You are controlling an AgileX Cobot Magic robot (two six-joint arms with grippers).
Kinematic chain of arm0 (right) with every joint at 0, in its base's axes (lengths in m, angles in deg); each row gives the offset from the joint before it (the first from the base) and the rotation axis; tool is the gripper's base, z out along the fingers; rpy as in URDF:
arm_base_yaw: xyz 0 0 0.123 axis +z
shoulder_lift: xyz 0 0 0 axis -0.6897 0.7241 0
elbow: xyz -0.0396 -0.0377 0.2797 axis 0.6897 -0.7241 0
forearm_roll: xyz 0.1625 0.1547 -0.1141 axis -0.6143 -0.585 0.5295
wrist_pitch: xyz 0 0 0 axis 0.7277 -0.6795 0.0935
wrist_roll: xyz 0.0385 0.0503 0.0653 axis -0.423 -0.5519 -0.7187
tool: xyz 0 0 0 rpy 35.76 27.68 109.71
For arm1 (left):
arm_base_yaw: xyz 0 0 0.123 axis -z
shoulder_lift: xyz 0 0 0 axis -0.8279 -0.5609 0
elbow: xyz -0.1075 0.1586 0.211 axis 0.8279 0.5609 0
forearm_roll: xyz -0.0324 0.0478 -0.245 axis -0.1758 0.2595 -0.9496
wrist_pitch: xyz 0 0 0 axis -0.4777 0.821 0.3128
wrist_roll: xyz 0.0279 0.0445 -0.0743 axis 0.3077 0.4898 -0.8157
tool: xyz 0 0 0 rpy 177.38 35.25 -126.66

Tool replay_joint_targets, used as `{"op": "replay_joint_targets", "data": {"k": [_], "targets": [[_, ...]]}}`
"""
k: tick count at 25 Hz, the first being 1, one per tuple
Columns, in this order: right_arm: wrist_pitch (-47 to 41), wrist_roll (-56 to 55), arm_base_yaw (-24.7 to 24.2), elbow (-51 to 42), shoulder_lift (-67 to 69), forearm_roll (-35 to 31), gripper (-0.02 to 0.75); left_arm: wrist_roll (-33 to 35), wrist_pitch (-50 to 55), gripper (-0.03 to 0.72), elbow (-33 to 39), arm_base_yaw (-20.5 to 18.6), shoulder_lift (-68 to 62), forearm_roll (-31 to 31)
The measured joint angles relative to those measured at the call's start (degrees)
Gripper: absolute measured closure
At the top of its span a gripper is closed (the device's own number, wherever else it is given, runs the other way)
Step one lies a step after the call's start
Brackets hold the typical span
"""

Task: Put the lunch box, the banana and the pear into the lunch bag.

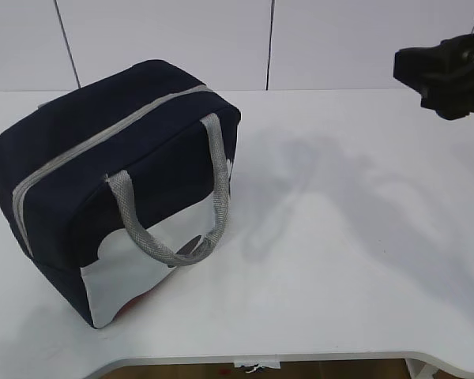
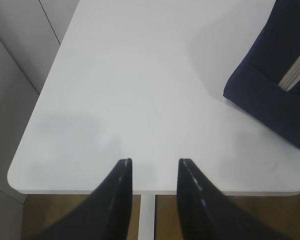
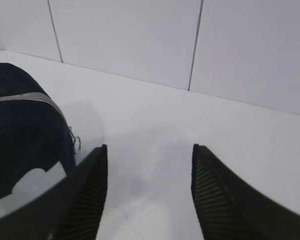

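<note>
1. On the left half of the white worktop (image 1: 355,260) stands the lunch bag (image 1: 79,158), its grey zipper (image 1: 103,142) drawn shut along the top as far as can be seen; the lunch box, the banana and the pear appear in no view, so whether they already sit inside the bag cannot be told.

2. In the exterior view the bag's long axis runs from the near left corner back towards the far right; the zipper follows that line; the white front panel (image 1: 134,276) faces the camera, and one grey handle droops over it.

3. In the right wrist view a small ring pull (image 3: 76,142) hangs at the end of the zipper that faces the right arm; I judge that the far-right end of the bag.

4. The left claw (image 2: 154,161) hangs over a bare corner of the worktop, well apart from the bag's end (image 2: 270,95); its jaws stand partly apart with nothing between them.

5. The right claw (image 3: 149,147) sits high at the far right, jaws wide apart and empty; in the exterior view only a dark part of that arm (image 1: 446,71) shows at the frame's edge.

6. Judged from this, no grasp is in hand: either the packing is done and the arms are parked, or nothing has begun; if the food is yet to go in, the next move calls for pinching the ring pull and drawing it along the bag's long axis while the other claw steadies the bag.
</note>
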Motion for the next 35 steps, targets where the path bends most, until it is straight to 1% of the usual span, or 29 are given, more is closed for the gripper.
{"op": "replay_joint_targets", "data": {"k": [2, 6, 9, 13, 16, 23, 26, 31, 35], "targets": [[-3.0, 10.3, 0.0, 0.0, -0.1, -10.4, 0.326, 0.0, 0.0, 0.453, 0.0, 0.0, 0.0, 0.0], [-6.5, 27.2, 0.0, 0.0, -1.7, -27.9, 0.326, 0.0, 0.0, 0.453, 0.0, 0.0, 0.0, 0.0], [-8.6, 39.2, 0.0, 0.0, -4.5, -39.7, 0.326, 0.0, 0.0, 0.453, 0.0, 0.0, 0.0, 0.0], [-15.1, 50.7, 0.0, 0.0, -9.3, -50.6, 0.326, 0.0, 0.0, 0.453, 0.0, 0.0, 0.0, 0.0], [-19.4, 53.8, 0.0, 0.0, -13.8, -55.0, 0.326, 0.0, 0.0, 0.453, 0.0, 0.0, 0.0, 0.0], [-28.9, 59.8, 0.0, 0.0, -28.3, -61.7, 0.326, 0.0, 0.0, 0.453, 0.0, 0.0, 0.0, 0.0], [-34.5, 62.5, 0.0, 0.0, -34.0, -64.6, 0.326, 0.0, 0.0, 0.453, 0.0, 0.0, 0.0, 0.0], [-43.2, 63.9, 0.0, 0.0, -40.9, -66.0, 0.326, 0.0, 0.0, 0.453, 0.0, 0.0, 0.0, 0.0], [-49.2, 64.0, 0.0, 0.0, -46.4, -68.6, 0.326, 0.0, 0.0, 0.454, 0.0, 0.0, 0.0, 0.0]]}}
